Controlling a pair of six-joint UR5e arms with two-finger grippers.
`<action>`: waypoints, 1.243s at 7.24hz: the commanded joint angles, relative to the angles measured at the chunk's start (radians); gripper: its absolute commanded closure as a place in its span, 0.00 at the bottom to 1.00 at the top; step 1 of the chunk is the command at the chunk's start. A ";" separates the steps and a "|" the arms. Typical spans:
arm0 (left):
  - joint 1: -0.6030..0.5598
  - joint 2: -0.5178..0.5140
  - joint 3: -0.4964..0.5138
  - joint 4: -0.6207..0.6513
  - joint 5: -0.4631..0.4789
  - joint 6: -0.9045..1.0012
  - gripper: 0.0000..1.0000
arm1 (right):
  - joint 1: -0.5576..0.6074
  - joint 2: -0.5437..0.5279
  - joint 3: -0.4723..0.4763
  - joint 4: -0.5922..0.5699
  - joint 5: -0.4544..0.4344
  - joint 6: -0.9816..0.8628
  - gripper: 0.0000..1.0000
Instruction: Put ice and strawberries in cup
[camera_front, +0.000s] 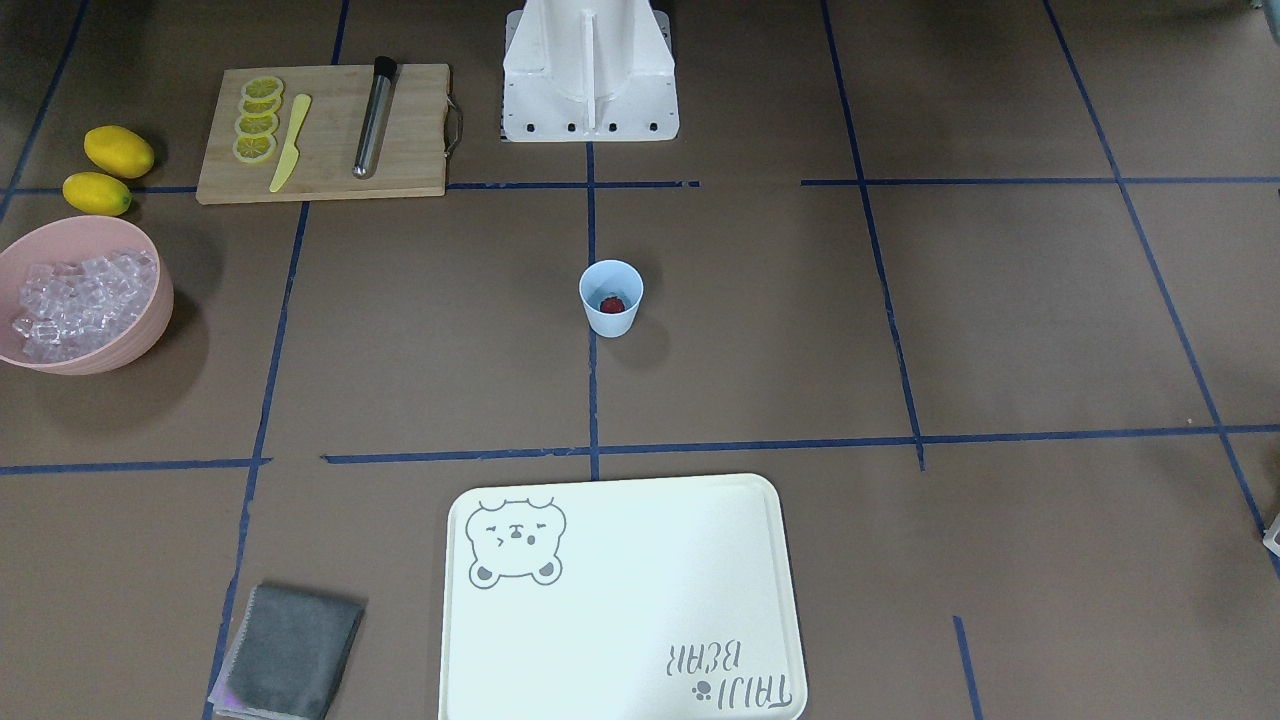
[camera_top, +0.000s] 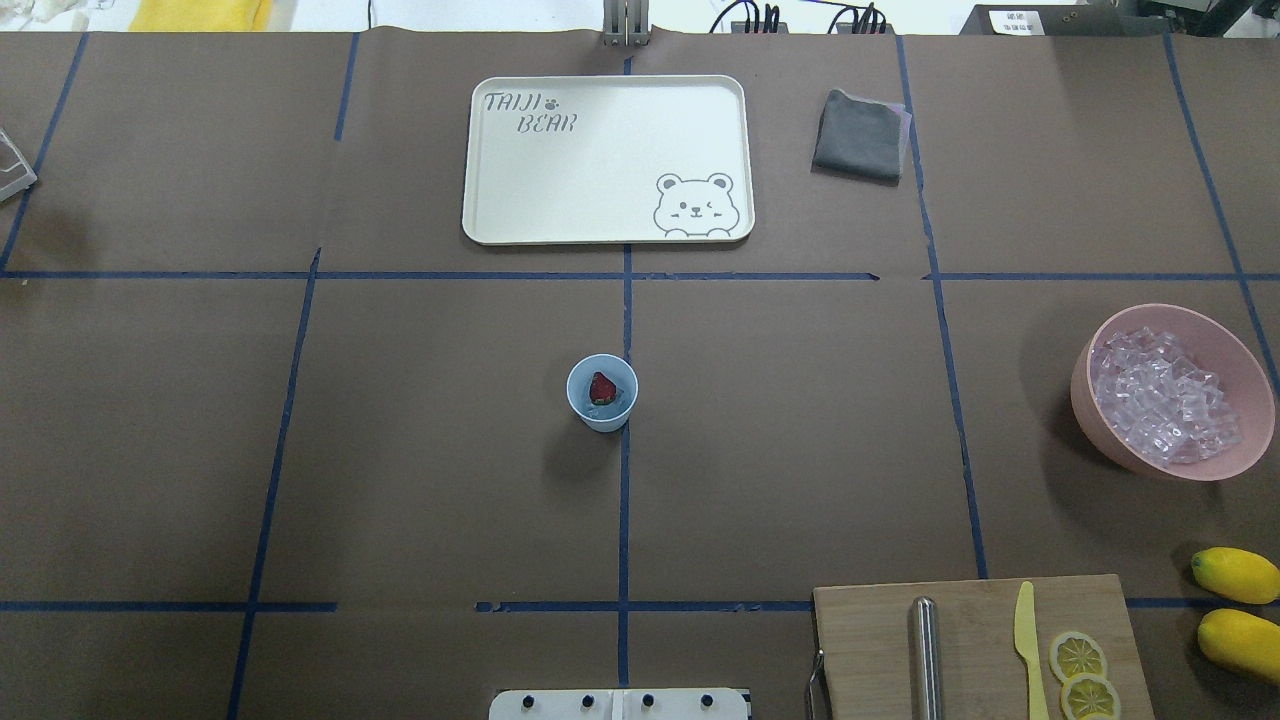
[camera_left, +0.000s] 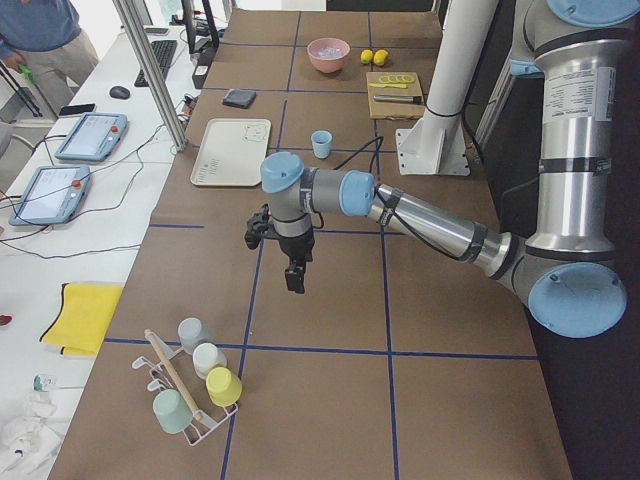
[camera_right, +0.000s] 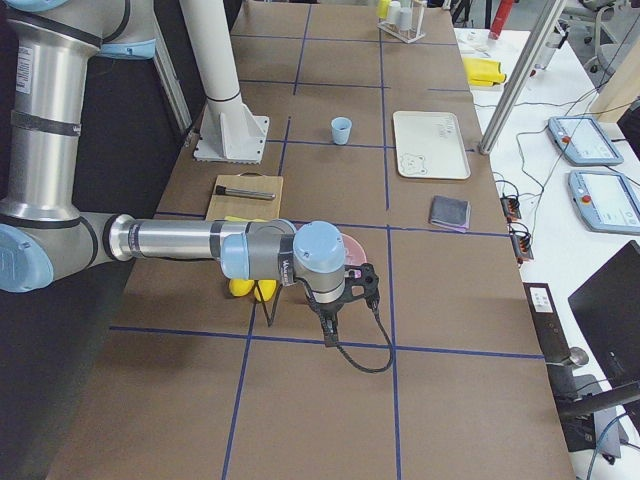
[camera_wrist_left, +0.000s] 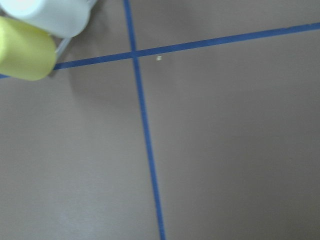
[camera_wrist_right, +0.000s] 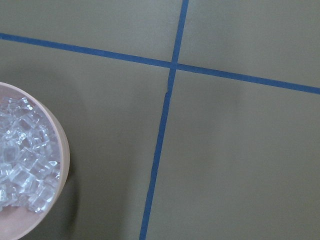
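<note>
The pale blue cup (camera_top: 602, 392) stands upright at the table's middle, also in the front view (camera_front: 610, 298). One dark red strawberry (camera_top: 602, 388) lies inside it. The ice (camera_top: 1165, 395) fills the pink bowl (camera_top: 1085, 405) at the robot's right, and shows in the right wrist view (camera_wrist_right: 22, 165). My left gripper (camera_left: 295, 280) hangs above bare table far to the left of the cup. My right gripper (camera_right: 328, 335) hangs beside the pink bowl. Each shows only in a side view, so I cannot tell whether it is open or shut.
A wooden cutting board (camera_top: 975, 640) holds lemon slices, a yellow knife and a metal rod. Two lemons (camera_top: 1237, 600) lie beside it. A cream tray (camera_top: 605, 160) and a grey cloth (camera_top: 860, 135) lie at the far side. A rack of cups (camera_left: 195, 385) stands at the left end.
</note>
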 joint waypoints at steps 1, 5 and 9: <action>-0.088 0.009 0.063 -0.012 -0.069 0.058 0.00 | -0.002 0.008 0.002 -0.001 0.000 0.013 0.00; -0.099 0.067 0.050 -0.078 -0.106 0.025 0.00 | -0.002 0.009 0.005 -0.003 -0.003 0.013 0.00; -0.097 0.058 0.050 -0.080 -0.148 0.027 0.00 | -0.002 0.008 0.005 -0.001 -0.002 0.013 0.00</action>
